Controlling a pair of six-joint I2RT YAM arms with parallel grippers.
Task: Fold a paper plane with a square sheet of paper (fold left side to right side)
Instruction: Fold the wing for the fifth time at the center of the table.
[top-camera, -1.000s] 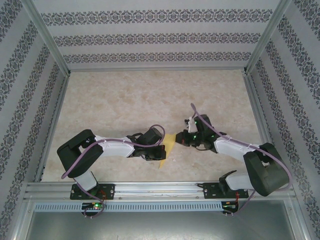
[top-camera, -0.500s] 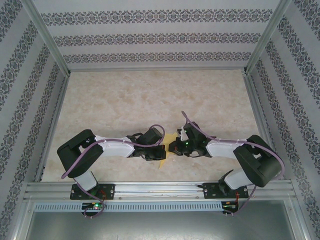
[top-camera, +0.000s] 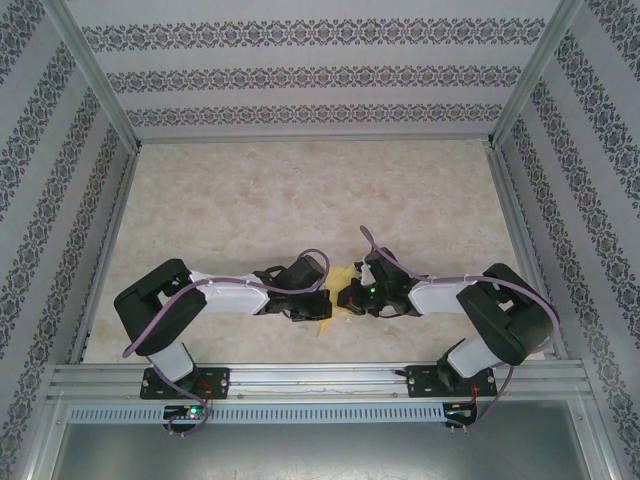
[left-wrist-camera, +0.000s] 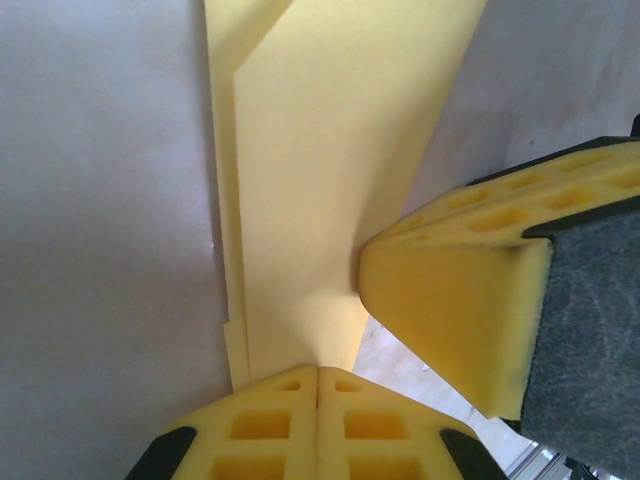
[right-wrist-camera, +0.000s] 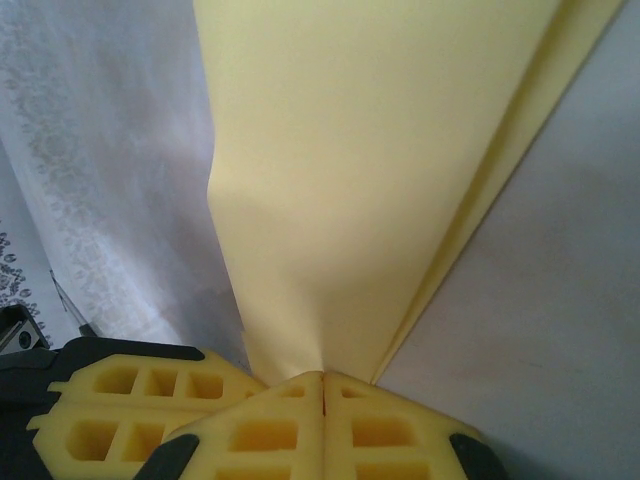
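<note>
The square sheet of paper (top-camera: 337, 279), pale yellow and folded into a narrow layered shape, sits between my two grippers near the table's front middle. My left gripper (top-camera: 318, 303) is shut, its tips pinching the paper's (left-wrist-camera: 320, 150) lower end in the left wrist view (left-wrist-camera: 318, 372). My right gripper (top-camera: 347, 296) is shut too, and the paper (right-wrist-camera: 370, 150) runs down into its closed tips (right-wrist-camera: 323, 378). The two grippers nearly touch: the right fingers (left-wrist-camera: 450, 300) press against the paper's edge, and the left fingers (right-wrist-camera: 120, 400) show beside the right ones. Both arms hide much of the paper from above.
The marbled tabletop (top-camera: 300, 200) stretches behind the grippers. Patterned walls (top-camera: 300, 75) and metal frame posts (top-camera: 510, 220) enclose it on three sides. An aluminium rail (top-camera: 320, 378) runs along the near edge by the arm bases.
The right arm has swung left and its gripper has closed the gap to the left gripper at the paper. The left arm has not moved.
</note>
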